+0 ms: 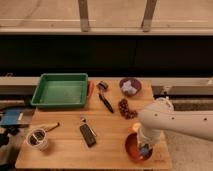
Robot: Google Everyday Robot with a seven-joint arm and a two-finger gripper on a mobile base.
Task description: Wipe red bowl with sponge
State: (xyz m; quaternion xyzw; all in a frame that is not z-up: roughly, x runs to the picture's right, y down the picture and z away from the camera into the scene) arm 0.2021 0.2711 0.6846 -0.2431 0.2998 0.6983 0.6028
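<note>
The red bowl sits near the front right corner of the wooden table. My white arm reaches in from the right and bends down over it. My gripper points down into the bowl, mostly hidden by the arm. A small blue-grey patch, the sponge, shows at the gripper's tip inside the bowl. An orange fruit lies just behind the bowl, partly covered by the arm.
A green tray stands at the back left. A dark purple bowl with white contents, a black brush and a dark red cluster lie at the back right. A black remote-like object and a jar are in front.
</note>
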